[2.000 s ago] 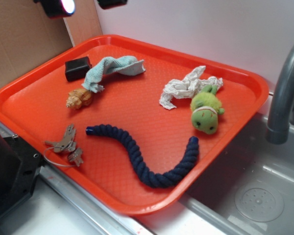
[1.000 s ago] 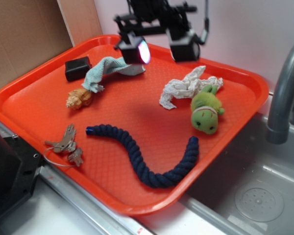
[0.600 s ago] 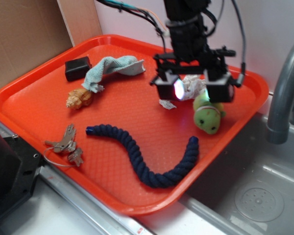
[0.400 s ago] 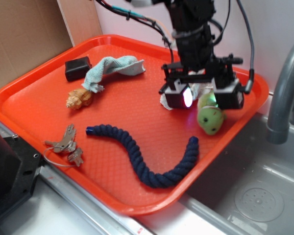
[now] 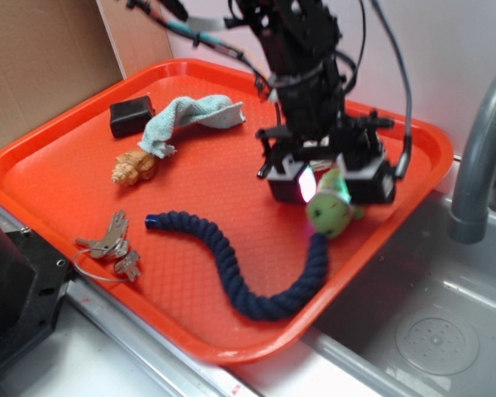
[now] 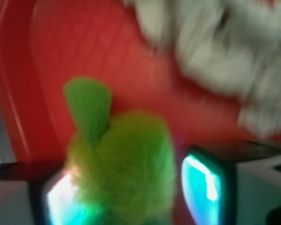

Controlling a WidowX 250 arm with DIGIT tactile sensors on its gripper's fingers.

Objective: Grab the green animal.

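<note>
The green animal (image 5: 329, 213), a lime-green plush toy, lies near the right rim of the orange tray (image 5: 66, 174), its head close to the end of a blue rope. My gripper (image 5: 331, 188) is lowered over it, one lit finger on each side. In the wrist view the blurred green animal (image 6: 124, 164) sits between the glowing pads of the gripper (image 6: 131, 197). It is against the left pad, and a gap of red tray shows before the right one. The jaws stand open around it.
A crumpled white paper wad (image 6: 225, 56) lies just beyond the toy. Also on the tray are a dark blue rope (image 5: 256, 273), keys (image 5: 112, 244), a tan shell figure (image 5: 134, 165), a light blue cloth (image 5: 186, 116) and a black block (image 5: 131, 114). A grey faucet (image 5: 479, 157) and sink (image 5: 430, 331) stand to the right.
The arm came in from the top, crossed to the right and dropped over the green animal. The toy has shifted slightly forward, toward the rope end.
</note>
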